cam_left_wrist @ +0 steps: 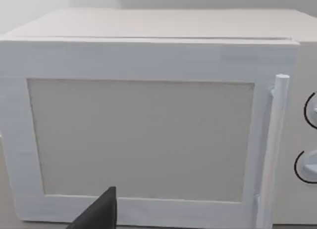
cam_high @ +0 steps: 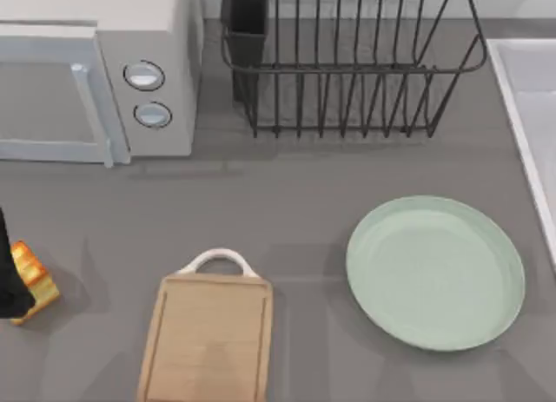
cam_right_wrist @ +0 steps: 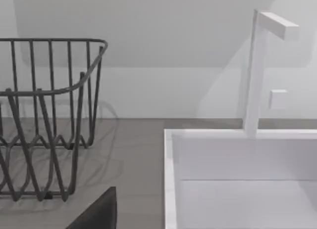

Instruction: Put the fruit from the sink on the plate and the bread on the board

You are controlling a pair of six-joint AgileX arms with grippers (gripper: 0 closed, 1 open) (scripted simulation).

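Looking down from the top view, a grey table (cam_high: 295,211) carries a pale mint-green plate (cam_high: 436,272) at the lower right of the frame, lying flat with nothing on it. A light wooden board (cam_high: 207,343) with a white loop handle lies at the lower centre, well apart from the plate, also bare. At the far left edge, low in the frame, the bread (cam_high: 33,280) sits tilted, golden-orange on top and pale yellow at the side, touching a dark shape of the left gripper (cam_high: 9,285) that is mostly cut off by the frame edge. Whether that claw is clamped on the bread or merely beside it cannot be told. A white microwave (cam_high: 95,72) fills the upper left, with two round dials. A dark wire dish rack (cam_high: 347,63) stands at the upper centre. The sink (cam_high: 526,115), a pale basin with a raised rim, runs along the right edge.

From the left wrist view, the microwave door and its upright handle sit close ahead.

From the right wrist view, the sink's inside wall and a white tap (cam_right_wrist: 257,70) are seen beside the rack. The state of the right claw cannot be told.
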